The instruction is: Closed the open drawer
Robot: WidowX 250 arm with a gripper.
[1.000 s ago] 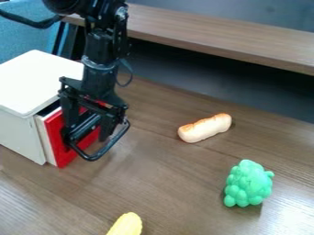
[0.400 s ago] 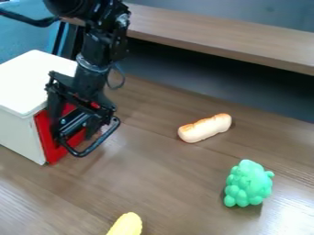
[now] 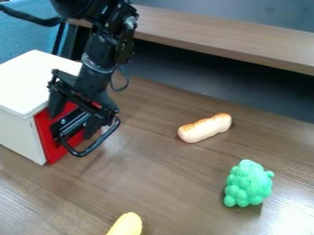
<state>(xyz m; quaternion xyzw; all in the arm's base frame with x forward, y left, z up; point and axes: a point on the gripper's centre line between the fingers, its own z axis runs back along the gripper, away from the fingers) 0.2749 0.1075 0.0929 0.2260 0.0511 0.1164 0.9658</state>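
In the camera view, the drawer (image 3: pixel 46 144) is seen at the left, its red front set against the white cabinet (image 3: pixel 18 135), and it is judged to be shut or very nearly so. The end effector (image 3: pixel 72 125) is seen at that front with its two fingers spread apart, and nothing appears to be pinched between them. The dark loop handle (image 3: pixel 98 142) lies close beside it (contact cannot be made out). If the arm were lifted or pulled away carelessly, the handle could be snagged by a finger and the drawer drawn open again; if pressed too hard, the light-looking cabinet could be slid or tipped.

The cabinet's top looks smooth, matte and round-cornered, the drawer front flat, the handle a bent rod with a slight gloss. On the wood-grained worktop (image 3: pixel 165 183), a rounded bread roll (image 3: pixel 205 128) with browned patches, a knobbly green cluster (image 3: pixel 248 183), probably plastic, and a smooth yellow blunt-ended piece (image 3: pixel 127 225) are seen, well apart.
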